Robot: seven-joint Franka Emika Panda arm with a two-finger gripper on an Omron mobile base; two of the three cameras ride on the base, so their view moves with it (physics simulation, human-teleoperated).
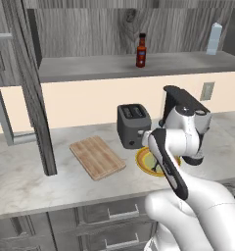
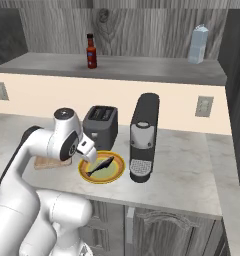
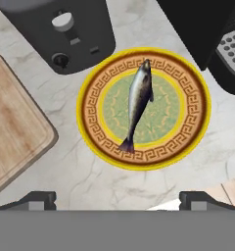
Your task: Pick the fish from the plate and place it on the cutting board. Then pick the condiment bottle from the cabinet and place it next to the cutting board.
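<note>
**Claw hovering over the plated fish, first pick not yet made**

In the left base view, the arm is bending over the plate [image 1: 145, 164], which is sitting on the tabletop [image 1: 21, 176] at the toaster's [image 1: 133, 125] 5 o'clock. The cutting board [image 1: 97, 157] is lying at the plate's 9 o'clock, bare. The condiment bottle [image 1: 141, 51] is standing on the cabinet [image 1: 90, 66] shelf.

In the right base view, the fish [image 2: 100, 166] is lying on the plate between toaster and coffee machine [image 2: 143, 137], just beside the wrist.

In the hand view, the claw [image 3: 118, 200] is standing released, its tips spread wide and holding nothing, with the fish at its 12 o'clock, tail pointing to 7 o'clock. The first step is in hand; the next move probably calls for descending, centring on the body, and closing across its narrow width.
</note>
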